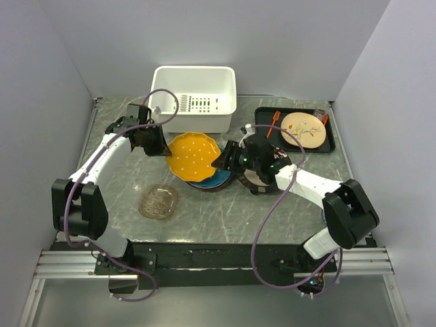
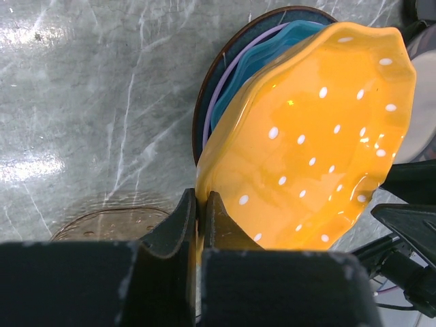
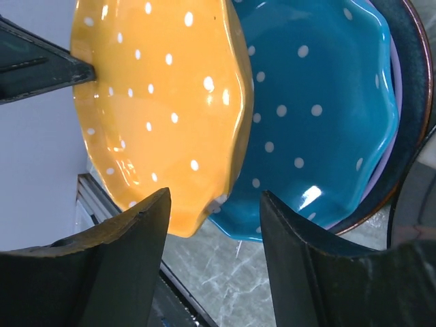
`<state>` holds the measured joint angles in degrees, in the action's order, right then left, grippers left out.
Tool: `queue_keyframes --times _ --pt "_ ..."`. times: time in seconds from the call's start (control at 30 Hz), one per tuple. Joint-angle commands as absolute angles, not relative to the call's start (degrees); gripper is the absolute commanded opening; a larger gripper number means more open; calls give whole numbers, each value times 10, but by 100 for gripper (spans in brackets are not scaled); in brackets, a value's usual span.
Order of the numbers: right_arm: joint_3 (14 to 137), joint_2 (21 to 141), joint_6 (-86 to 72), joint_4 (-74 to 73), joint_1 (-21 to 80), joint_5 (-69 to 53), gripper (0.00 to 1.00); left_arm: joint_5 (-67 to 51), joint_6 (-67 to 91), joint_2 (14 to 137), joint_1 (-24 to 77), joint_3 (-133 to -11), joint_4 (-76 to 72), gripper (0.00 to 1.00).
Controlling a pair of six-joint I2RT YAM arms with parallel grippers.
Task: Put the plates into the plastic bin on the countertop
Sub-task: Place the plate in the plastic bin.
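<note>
Item: orange dotted plate (image 2: 306, 143), tilted above stack (image 2: 228, 75). Left gripper (image 2: 199, 204) pinched on its rim; right gripper (image 3: 214, 199) gaping, empty. Advice: grip the rim firmly and lift clear over the plastic bin (image 1: 194, 68) wall.

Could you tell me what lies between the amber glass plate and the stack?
Top view: only bare countertop separates the amber glass plate from the stack.

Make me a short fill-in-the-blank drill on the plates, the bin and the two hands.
1. The dotted plate pinched by the left hand is ____ in colour.
2. The right hand is ____, gripping nothing.
3. The glass plate lies on the table nearer the ____ arm.
4. The number of plates in the white bin is ____.
Missing words: orange; open; left; zero.
</note>
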<state>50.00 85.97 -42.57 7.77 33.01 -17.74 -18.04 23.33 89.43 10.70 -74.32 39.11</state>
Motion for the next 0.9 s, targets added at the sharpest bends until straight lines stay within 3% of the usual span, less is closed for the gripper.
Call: queue_keyframes --times 0.0,0.2,0.87 --pt "492 834 -426 108 325 -186 66 -226 242 853 105 -774 363 1" --pt "486 809 -420 96 325 -170 75 -218 243 852 105 -785 362 1" --pt "470 741 -398 73 325 -149 89 -185 243 882 103 -900 392 1"
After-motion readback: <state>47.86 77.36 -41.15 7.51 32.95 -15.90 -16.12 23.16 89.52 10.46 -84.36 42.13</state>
